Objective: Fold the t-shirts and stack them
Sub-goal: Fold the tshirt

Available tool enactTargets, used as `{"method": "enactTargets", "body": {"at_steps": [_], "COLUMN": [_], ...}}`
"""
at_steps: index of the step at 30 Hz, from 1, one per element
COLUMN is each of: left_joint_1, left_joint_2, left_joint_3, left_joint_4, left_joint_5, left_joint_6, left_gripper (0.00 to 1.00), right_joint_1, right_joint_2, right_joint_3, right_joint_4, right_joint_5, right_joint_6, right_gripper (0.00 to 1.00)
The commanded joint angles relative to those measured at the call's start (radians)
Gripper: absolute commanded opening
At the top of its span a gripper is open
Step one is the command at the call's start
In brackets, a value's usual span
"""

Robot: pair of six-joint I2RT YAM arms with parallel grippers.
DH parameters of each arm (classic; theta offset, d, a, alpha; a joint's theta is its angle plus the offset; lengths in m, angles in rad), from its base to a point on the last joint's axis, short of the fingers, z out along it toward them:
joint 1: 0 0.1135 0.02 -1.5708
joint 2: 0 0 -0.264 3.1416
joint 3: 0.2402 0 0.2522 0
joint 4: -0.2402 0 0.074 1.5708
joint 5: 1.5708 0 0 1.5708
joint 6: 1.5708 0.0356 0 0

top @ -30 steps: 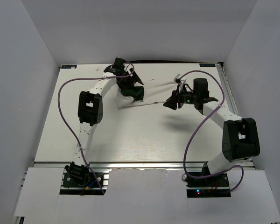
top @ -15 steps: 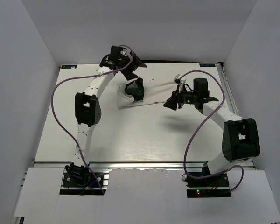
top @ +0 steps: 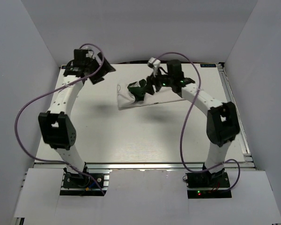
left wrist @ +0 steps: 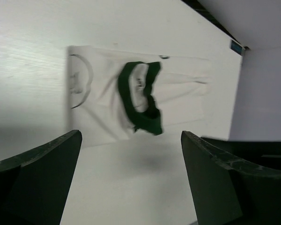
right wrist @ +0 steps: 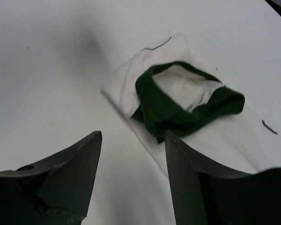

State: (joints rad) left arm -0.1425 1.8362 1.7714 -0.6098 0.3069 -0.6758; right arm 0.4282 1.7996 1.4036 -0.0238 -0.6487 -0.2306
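l pincer [left wrist: 130, 137] & r pincer [right wrist: 132, 135] open, t-shirt [top: 127, 99] on table [top: 131, 138]

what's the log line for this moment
shirt: folded strip on table, green part bunched on top | left gripper: open, empty, clear of shirt | right gripper: open, empty, above shirt

— The t-shirt [left wrist: 103, 93] looks like soft, matt cotton: white in the body and creased in places, with a neck band [right wrist: 159, 112] of the same dull cloth in dark green.

— The table [top: 131, 133] under it is pale and smooth, with a fine wood-like grain and a faint sheen.

— The fingers [left wrist: 42, 173] of the left gripper [left wrist: 131, 135] look like dark, matt hard plastic, paler along the edges.

— The arm shells [top: 68, 96] are smooth white plastic, and the cable [top: 16, 124] has a smooth purple sheath.
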Motion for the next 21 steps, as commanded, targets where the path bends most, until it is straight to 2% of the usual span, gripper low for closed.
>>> {"method": "enactTargets", "body": {"at_steps": [1,4,11,16,21], "left_joint_1": [0.044,0.050,0.061,0.067,0.067], "left_joint_2": [-0.155,-0.204,-0.360,-0.422,-0.445], "left_joint_3": [-0.174,-0.294,-0.504,-0.602,-0.656], "left_joint_4": [0.022,0.038,0.087,0.094,0.097], "left_joint_5": [-0.043,-0.057,-0.094,-0.091,-0.081], "left_joint_6": [0.107,0.107,0.079,0.064,0.048], "left_gripper": [0.98,0.98,0.98,0.98,0.98], "right_joint_1": [0.061,0.087,0.112,0.113,0.113], "right_joint_2": [0.137,0.236,0.305,0.346,0.369], "right_joint_3": [0.245,0.356,0.377,0.409,0.402], "right_joint_4": [-0.103,-0.137,-0.131,-0.133,-0.130], "right_joint_5": [0.192,0.222,0.377,0.362,0.307], "right_joint_6": [0.124,0.160,0.177,0.169,0.200], "right_gripper": [0.63,0.64,0.63,0.62,0.54]}}
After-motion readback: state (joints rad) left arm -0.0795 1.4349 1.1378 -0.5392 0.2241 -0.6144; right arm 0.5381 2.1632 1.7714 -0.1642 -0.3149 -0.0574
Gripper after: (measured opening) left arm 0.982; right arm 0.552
